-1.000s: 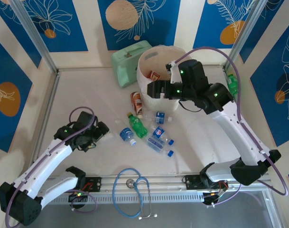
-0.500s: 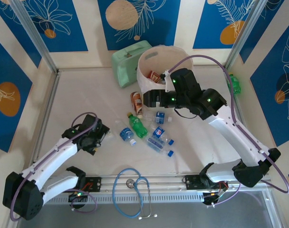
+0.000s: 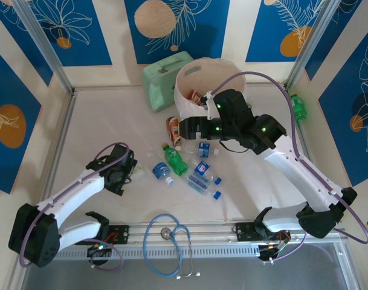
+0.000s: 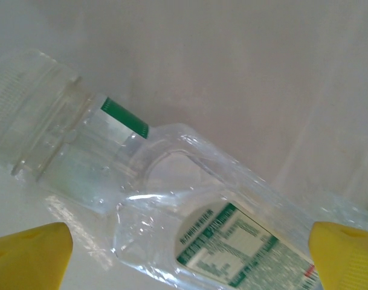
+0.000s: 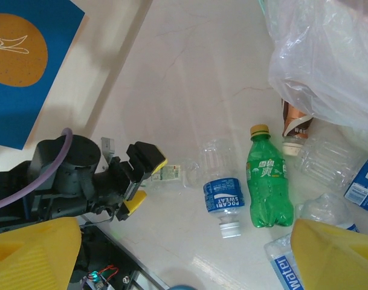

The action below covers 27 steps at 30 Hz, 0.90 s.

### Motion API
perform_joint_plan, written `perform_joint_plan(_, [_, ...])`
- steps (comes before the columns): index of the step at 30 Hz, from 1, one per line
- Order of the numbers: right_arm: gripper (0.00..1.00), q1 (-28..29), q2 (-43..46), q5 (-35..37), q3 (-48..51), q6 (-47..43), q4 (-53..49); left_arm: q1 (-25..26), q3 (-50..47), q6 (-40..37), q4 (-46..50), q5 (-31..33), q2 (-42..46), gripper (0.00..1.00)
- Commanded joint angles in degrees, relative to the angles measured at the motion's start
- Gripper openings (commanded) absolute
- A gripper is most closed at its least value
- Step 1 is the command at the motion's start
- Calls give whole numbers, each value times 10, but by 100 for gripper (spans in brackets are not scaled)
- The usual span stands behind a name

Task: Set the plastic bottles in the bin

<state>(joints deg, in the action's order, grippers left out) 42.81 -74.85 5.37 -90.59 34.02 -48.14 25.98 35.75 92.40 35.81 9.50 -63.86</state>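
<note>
White tabletop (image 3: 99, 121), bottle (image 4: 190, 199) just beyond left gripper (image 5: 145, 182)

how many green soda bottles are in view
2. One green bottle lies on the table just in front of the bin; a second green bottle sits at the far right, beside the frame post. More may be hidden inside the bin.

From above: left arm (image 3: 75, 192) stretched forward and rightward from its base, forearm low, wrist bent down. The left pincer (image 3: 133, 171) points right, jaws fully spread; yellow fingertips (image 4: 29, 257) sit at the two lower corners of its wrist view. The right arm (image 3: 301, 172) reaches up and leftward, elbow sharply bent, wrist roughly level. The right pincer (image 3: 185, 128) points left, jaws parted wide, fingertips far apart in its wrist view.
</note>
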Motion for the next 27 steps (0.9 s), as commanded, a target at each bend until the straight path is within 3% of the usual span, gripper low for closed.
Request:
perform_joint_plan(1, [90,6,5,-11,9,8,3,-4,-9,59,-18,-3,-19,100])
perform_joint_plan(5, [90,7,6,-16,16,11,6,-6,-6,61,-49,-2,-55,100])
perform_joint_plan(11, [89,8,17,-15,35,16,5,-12,2,56,-76,-4,-98,87])
perform_joint_plan(27, [86,8,57,-4,77,36,1,-34,62,-73,-19,32,-130,66])
